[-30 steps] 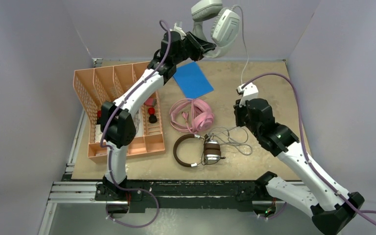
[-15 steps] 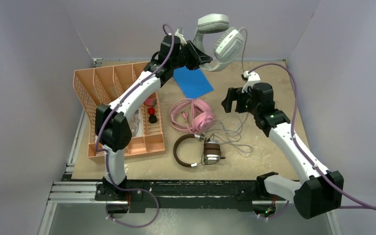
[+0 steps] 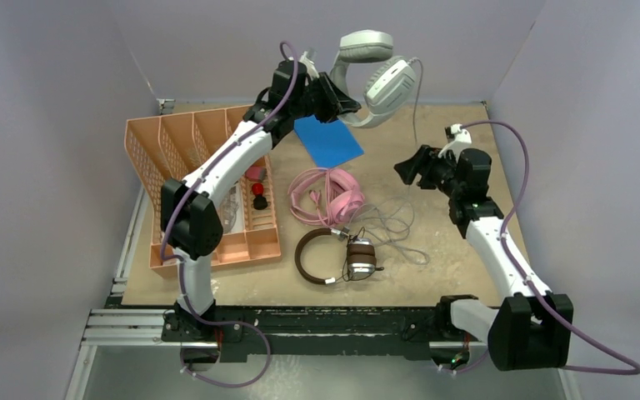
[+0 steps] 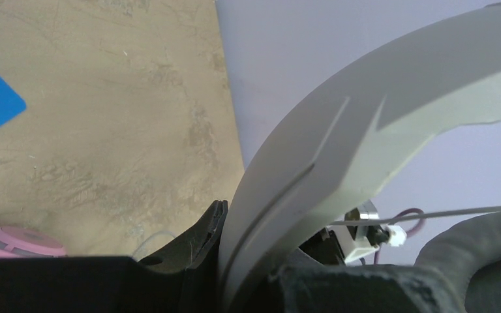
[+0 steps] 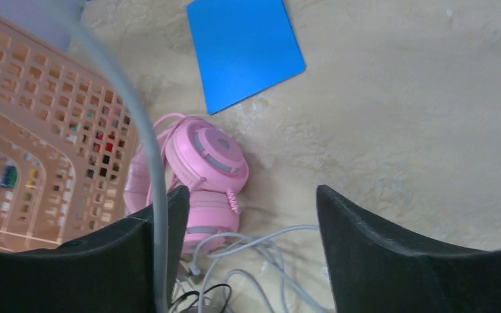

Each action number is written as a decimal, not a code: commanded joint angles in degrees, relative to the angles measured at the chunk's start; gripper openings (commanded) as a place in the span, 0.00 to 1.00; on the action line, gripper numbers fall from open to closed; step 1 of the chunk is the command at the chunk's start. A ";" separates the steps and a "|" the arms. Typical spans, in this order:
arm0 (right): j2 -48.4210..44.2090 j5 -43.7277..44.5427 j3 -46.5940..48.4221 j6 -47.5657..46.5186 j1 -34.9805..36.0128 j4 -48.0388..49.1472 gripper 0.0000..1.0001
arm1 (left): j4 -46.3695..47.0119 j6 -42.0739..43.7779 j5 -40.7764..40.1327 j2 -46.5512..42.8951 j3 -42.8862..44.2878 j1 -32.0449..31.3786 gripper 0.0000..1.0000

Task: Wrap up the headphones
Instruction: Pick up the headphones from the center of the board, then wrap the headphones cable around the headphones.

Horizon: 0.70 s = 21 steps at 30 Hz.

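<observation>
the left gripper (image 3: 343,102) is clamped on the headband of the light-grey headset (image 3: 387,79) and holds it in the air above the far edge of the table (image 3: 458,267). in the left wrist view the gripper (image 4: 235,270) pinches the broad grey band (image 4: 365,130) where it rises past the far edge, with a dark ear cushion (image 4: 476,254) at the lower right. the grey cable (image 3: 417,100) hangs from the raised ear cup, drops past the right gripper (image 3: 412,169) and ends in a loose tangle on the table near the middle.

the right gripper hovers over the right half of the table, its jaws spread wide and gripping nothing. in its wrist view the gripper (image 5: 251,241) looks down at the surface, and the grey cable (image 5: 145,143) runs in front of one of its fingers (image 5: 130,261); whether they touch cannot be told.

the pink headset (image 3: 333,196) lies folded near the middle of the table. the brown-and-silver headset (image 3: 333,257) lies just beyond it toward the near edge, its thin black cable mixed into the same tangle. a blue sheet (image 3: 329,137) lies flat toward the far edge. a peach mesh basket (image 3: 146,158) sits along the left edge.
</observation>
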 commanded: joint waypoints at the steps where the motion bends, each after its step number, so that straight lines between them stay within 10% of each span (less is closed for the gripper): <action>1: -0.83 -6.96 -1.50 3.46 -2.15 8.02 0.63 | 5.24 -0.14 3.25 -5.40 3.85 0.07 0.00; 8: 4.37 -7.24 -1.71 8.00 -6.20 17.06 0.35 | 5.23 1.22 4.89 -6.22 3.57 -0.36 0.00; 12: 7.02 -1.67 5.00 6.69 -9.78 12.23 0.01 | 2.04 6.64 6.21 -6.16 5.89 -2.17 0.00; 21: 4.62 17.72 26.63 -11.26 -11.38 -8.87 0.00 | -6.07 20.06 -1.27 -11.39 1.16 -4.30 0.00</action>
